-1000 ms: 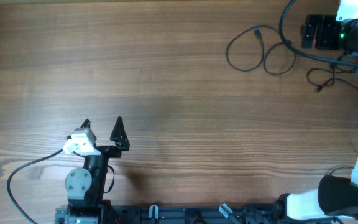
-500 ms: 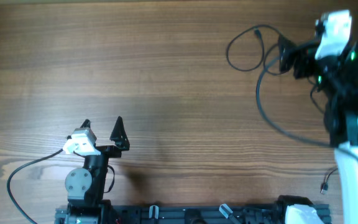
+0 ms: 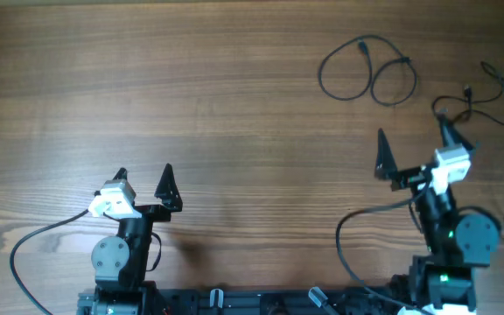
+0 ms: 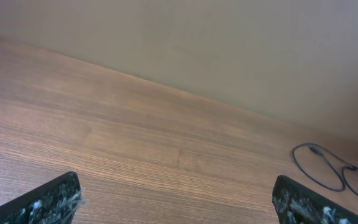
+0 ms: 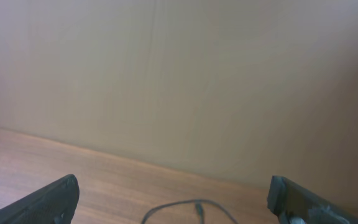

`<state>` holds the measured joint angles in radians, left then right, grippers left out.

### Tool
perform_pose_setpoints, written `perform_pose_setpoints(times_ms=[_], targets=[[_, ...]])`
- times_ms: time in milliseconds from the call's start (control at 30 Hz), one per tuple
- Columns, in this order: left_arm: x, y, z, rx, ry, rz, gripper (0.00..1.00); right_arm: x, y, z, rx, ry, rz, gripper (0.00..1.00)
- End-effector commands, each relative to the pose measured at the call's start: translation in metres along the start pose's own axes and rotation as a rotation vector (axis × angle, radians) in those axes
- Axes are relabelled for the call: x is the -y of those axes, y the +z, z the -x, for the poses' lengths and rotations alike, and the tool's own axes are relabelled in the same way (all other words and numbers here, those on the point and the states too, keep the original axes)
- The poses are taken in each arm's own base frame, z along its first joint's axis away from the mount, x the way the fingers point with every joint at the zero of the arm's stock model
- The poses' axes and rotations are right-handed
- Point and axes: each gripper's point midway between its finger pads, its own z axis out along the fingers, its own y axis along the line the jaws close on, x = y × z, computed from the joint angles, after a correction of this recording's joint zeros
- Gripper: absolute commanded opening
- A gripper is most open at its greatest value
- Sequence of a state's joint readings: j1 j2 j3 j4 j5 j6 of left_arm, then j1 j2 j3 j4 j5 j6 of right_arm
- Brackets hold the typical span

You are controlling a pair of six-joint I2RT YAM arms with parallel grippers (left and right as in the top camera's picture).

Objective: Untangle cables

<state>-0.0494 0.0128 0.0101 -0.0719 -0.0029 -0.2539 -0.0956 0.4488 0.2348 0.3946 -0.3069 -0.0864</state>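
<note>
Two thin dark cables lie apart on the wooden table at the far right. One cable [image 3: 367,73] forms two loops with a small plug end. It also shows in the left wrist view [image 4: 321,169] and the right wrist view [image 5: 191,206]. The other cable [image 3: 486,98] lies crooked near the right edge. My left gripper [image 3: 143,171] is open and empty at the near left, far from both cables; its fingers show in its wrist view [image 4: 176,204]. My right gripper [image 3: 412,131] is open and empty, just in front of the cables, touching neither; its fingers show in its wrist view [image 5: 176,198].
A thicker black arm wire [image 3: 33,241] curves by the left arm's base, and another [image 3: 348,232] by the right arm's base. Both arm bases stand at the table's near edge. A plain beige wall [image 5: 179,74] lies beyond the table's far edge.
My right arm has swung from the far right corner over the cables back toward the near edge. The rightmost cable now lies uncovered. The left arm has not moved.
</note>
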Motion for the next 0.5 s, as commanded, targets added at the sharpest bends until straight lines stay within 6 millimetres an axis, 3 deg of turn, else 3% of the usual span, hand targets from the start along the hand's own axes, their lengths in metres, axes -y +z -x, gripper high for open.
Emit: perform_pose_setpoints(times_ms=[0,200,367,467], targets=[[-0.003,0.0,0.0,0.006,-0.013,0.014,1.0,-0.009,-0.014,-0.015,0.03,0.002,0.011,1.0],[-0.003,0.0,0.0,0.006,-0.013,0.014,1.0,-0.016,-0.032,-0.03,0.086,-0.016,0.006,1.0],[-0.003,0.0,0.0,0.006,-0.013,0.014,1.0,-0.018,-0.043,-0.026,0.101,-0.033,0.0,1.0],[-0.003,0.0,0.0,0.006,-0.013,0.014,1.0,-0.019,-0.042,-0.04,0.045,-0.031,0.006,1.0]])
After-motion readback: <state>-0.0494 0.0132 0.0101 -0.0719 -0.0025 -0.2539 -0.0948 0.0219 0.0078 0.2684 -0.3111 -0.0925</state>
